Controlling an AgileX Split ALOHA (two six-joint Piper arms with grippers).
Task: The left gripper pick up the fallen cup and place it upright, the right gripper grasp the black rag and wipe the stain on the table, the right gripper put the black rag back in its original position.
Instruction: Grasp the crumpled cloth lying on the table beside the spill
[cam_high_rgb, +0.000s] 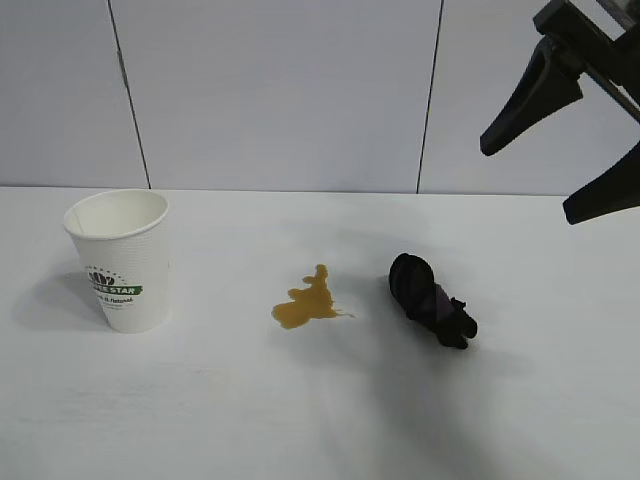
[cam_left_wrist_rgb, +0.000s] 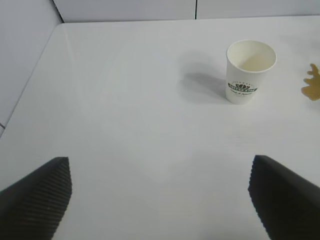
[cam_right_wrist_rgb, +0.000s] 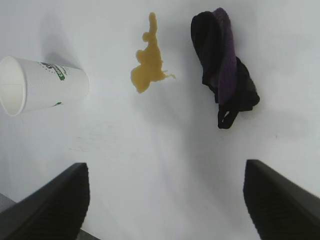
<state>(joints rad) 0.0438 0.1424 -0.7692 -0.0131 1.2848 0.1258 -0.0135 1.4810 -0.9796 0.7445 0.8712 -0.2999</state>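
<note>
Now your cup (cam_high_rgb: 120, 258) stands upright on the desk (cam_high_rgb: 200, 410).
Both the left gripper (cam_left_wrist_rgb: 160, 197) and right gripper (cam_high_rgb: 560, 150) are wide open, holding nothing; stain (cam_high_rgb: 306, 301) and rag (cam_high_rgb: 432, 300) lie apart.

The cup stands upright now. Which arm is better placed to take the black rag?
The right. The right gripper hangs open to the right of the black rag, beside the stain. The left gripper is beyond the cup, farther away.

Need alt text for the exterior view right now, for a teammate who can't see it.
A white paper cup stands upright at the left of the table, an amber stain at centre and a crumpled black rag right of it. The right gripper hangs open to the right of the rag, holding nothing.
</note>
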